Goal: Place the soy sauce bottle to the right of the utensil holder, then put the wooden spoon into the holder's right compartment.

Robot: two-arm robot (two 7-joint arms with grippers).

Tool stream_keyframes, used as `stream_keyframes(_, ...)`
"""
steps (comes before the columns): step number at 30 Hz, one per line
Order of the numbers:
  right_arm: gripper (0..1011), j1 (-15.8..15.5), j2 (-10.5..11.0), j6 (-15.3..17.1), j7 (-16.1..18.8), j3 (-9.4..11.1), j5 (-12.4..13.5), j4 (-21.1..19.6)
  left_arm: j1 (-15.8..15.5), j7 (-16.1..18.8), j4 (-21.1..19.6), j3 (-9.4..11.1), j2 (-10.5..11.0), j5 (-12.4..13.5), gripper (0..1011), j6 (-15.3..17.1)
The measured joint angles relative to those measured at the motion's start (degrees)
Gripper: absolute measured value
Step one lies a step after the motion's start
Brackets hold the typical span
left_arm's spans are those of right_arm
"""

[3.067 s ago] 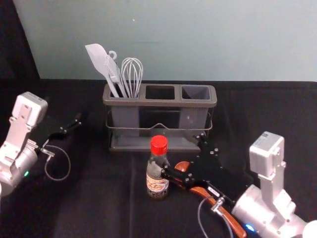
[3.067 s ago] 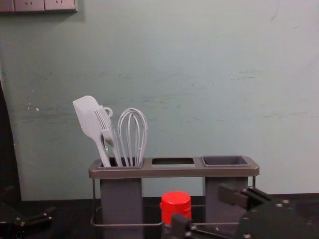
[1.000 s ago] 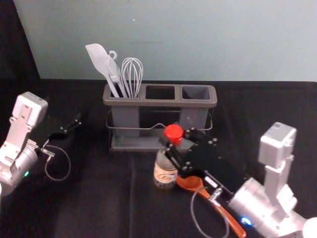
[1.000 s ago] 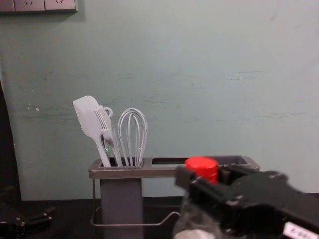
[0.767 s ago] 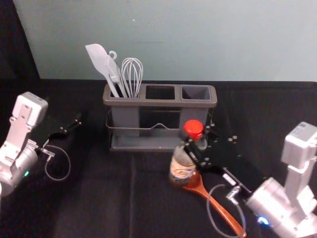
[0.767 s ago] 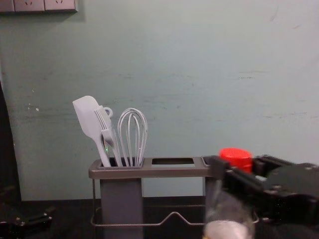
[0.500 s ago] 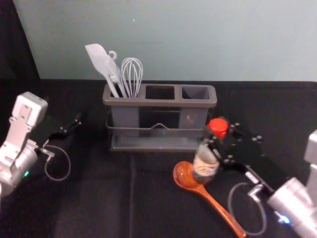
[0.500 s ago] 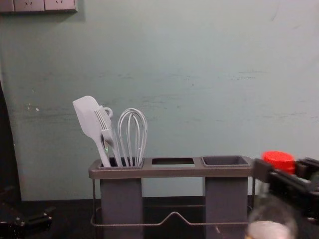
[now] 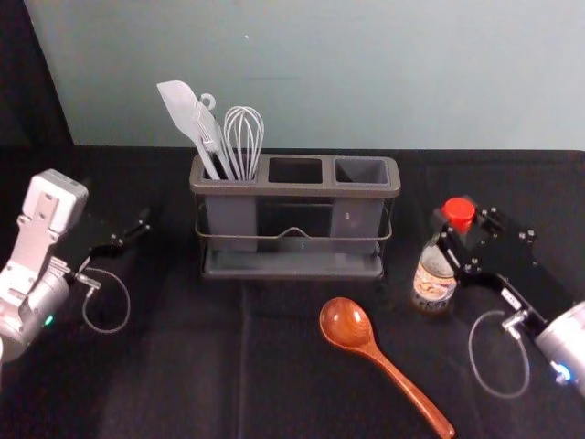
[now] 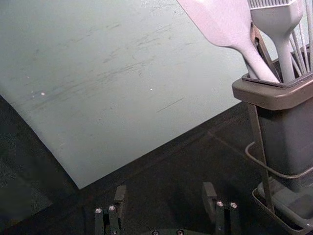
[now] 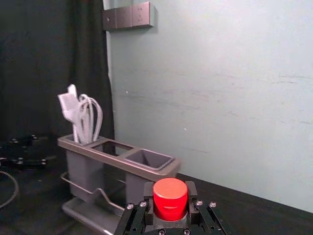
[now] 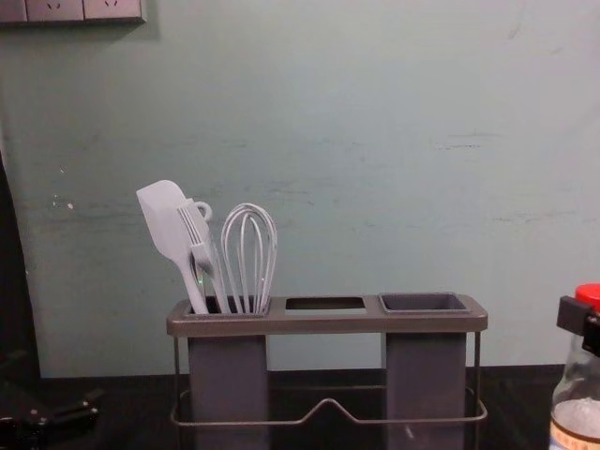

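One soy sauce bottle [image 9: 433, 282], clamped by the right gripper [image 11: 169, 198], was being placed right of the utensil holder [image 9: 295, 191], base contact uncertain; the left gripper [image 10: 165, 192] stood spread, far left. Settling and release were due before grasping the wooden spoon [image 9: 393, 370], in front.

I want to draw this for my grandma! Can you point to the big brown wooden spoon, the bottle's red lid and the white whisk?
Brown wooden spoon [image 9: 345, 324]: head view, on its round bowl.
Red bottle lid [image 11: 170, 196]: right wrist view, on its side.
White wire whisk [image 12: 248, 253]: chest view, on its wires.
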Motion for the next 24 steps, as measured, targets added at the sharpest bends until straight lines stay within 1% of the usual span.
stream_keyframes(3,381,2.1,-0.1,0.5,0.5,0.1,-0.2,2.1,0.0,0.0,0.0,0.0,0.0,0.0,1000,0.0)
stream_keyframes(5,381,2.5,-0.1,0.6,0.6,0.1,-0.3,2.5,0.0,0.0,0.0,0.0,0.0,0.0,1000,0.0)
stream_keyframes(8,381,4.6,-0.4,0.9,1.4,-0.2,-0.1,4.7,0.0,0.0,0.0,0.0,0.0,0.0,1000,0.0)
stream_keyframes(10,381,5.5,-0.6,0.9,1.8,-0.3,0.2,5.6,0.0,0.0,0.0,0.0,0.0,0.0,1000,0.0)
stream_keyframes(18,381,10.1,-1.3,0.8,3.8,-0.6,3.0,10.5,0.0,0.0,0.0,0.0,0.0,0.0,1000,0.0)
stream_keyframes(24,381,12.4,-1.8,0.4,4.2,-1.1,3.8,12.9,0.0,0.0,0.0,0.0,0.0,0.0,1000,0.0)
